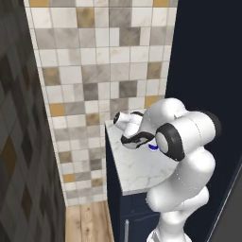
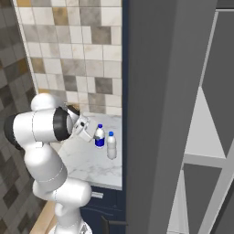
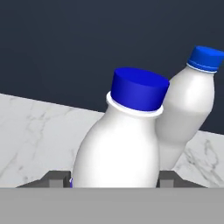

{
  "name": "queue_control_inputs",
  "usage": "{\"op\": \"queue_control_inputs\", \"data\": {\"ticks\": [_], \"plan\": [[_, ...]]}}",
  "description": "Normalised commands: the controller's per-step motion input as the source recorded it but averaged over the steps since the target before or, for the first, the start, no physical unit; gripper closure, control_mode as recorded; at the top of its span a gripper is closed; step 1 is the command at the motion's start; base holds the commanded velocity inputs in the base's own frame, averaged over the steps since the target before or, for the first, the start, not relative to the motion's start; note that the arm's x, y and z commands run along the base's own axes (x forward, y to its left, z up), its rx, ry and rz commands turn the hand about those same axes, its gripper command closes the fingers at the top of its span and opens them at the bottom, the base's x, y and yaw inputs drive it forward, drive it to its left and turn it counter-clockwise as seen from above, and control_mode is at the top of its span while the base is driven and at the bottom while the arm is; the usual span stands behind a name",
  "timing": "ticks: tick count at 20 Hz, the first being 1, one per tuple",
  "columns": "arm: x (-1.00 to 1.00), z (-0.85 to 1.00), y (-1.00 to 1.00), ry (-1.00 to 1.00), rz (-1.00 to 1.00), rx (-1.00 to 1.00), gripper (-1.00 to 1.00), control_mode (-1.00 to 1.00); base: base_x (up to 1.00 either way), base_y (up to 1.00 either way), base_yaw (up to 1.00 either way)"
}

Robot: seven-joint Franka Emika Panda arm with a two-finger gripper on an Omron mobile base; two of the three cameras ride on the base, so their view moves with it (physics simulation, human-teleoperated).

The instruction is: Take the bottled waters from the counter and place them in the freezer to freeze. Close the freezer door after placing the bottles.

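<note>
Plain bottle point(image 2: 111, 145) just beside labelled bottle point(image 2: 99, 136); bare counter point(image 2: 82, 160) in front.

Two bottled waters point(image 2: 99, 136) point(image 2: 111, 145)

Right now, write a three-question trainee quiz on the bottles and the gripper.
1. True or false: both bottles stand on the counter.
2. Which bottle sits between the gripper fingers: A the labelled bottle, B the plain bottle?
3. Fill in: both caps are ____.

Key: 1 true. 2 A: the fingers flank it, shut on it. 3 blue.
</note>
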Motion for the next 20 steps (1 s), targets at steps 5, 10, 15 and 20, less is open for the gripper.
{"op": "queue_control_inputs", "data": {"ticks": [5, 10, 15, 20], "plan": [[-0.31, 0.94, 0.26, 0.00, 0.37, 0.00, 1.00, -1.00, 0.00, 0.00, 0.00], [-0.61, 1.00, 0.04, 0.02, 0.43, 0.04, 1.00, -1.00, 0.00, 0.00, 0.00], [-0.37, 1.00, 0.26, 0.18, 0.58, 0.01, 1.00, -1.00, 0.00, 0.00, 0.00], [-0.45, 1.00, 0.36, 0.18, 0.57, 0.01, 1.00, -1.00, 0.00, 0.00, 0.00]]}}
